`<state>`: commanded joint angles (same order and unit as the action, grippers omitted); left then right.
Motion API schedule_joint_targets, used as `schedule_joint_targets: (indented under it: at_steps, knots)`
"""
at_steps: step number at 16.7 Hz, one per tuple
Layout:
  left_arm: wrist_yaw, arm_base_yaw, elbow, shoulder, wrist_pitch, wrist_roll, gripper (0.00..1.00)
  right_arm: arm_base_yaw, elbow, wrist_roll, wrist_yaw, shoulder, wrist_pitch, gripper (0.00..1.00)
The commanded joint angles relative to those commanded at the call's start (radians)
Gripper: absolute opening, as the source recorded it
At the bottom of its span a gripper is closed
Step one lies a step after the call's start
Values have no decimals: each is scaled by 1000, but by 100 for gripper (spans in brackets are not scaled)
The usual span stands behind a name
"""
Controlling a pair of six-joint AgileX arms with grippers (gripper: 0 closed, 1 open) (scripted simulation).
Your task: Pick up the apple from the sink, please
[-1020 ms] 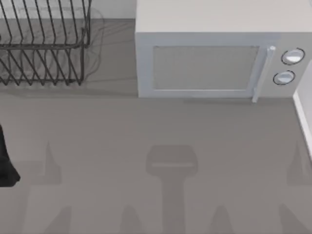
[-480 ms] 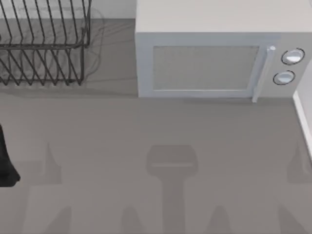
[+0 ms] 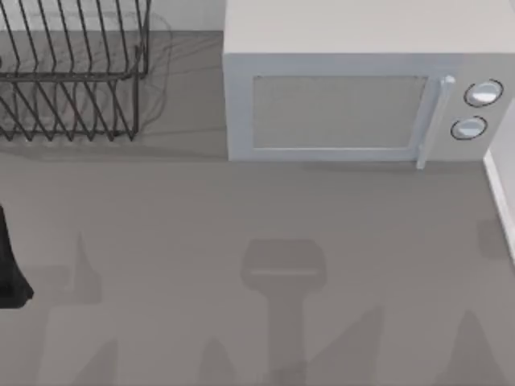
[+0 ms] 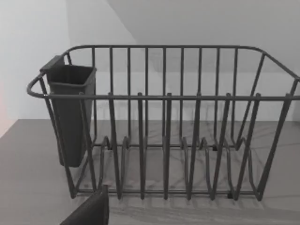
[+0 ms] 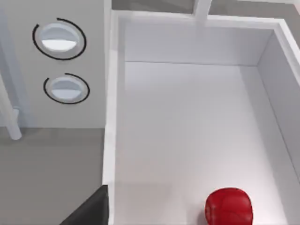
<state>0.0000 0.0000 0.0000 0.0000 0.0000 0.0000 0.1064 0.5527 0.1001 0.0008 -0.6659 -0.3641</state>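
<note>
Apple [image 5: 228, 206] sits on the floor of the white sink [image 5: 197, 126], beside the microwave [image 3: 346, 88]. Right wrist camera looks down into the basin, presumably lining up a reach. Left arm [image 3: 10, 265] is parked at the table's left edge, facing the dish rack [image 4: 164, 126] and its cutlery cup [image 4: 70, 112]. Can't tell either gripper's finger state. The top view catches just the sink's rim.

apple [image 5: 229, 206]: bottom cut off by edge | sink [image 3: 500, 193]: mostly cut off at right edge
</note>
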Motion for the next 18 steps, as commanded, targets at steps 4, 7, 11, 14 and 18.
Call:
schedule_joint_targets:
  at_steps: [4,7,11,14,18]
  knots:
    - [0,0,0,0,0,0,100,63,328,59,0,-442,-214,100]
    - [0,0,0,0,0,0,100,108,570,102,1,-774,-371,100]
    - [0,0,0,0,0,0,100,161,846,151,1,-1156,-549,100]
    - [0,0,0,0,0,0,100,189,993,178,2,-1354,-646,100]
    - [0,0,0,0,0,0,100,206,1084,194,2,-1469,-706,100]
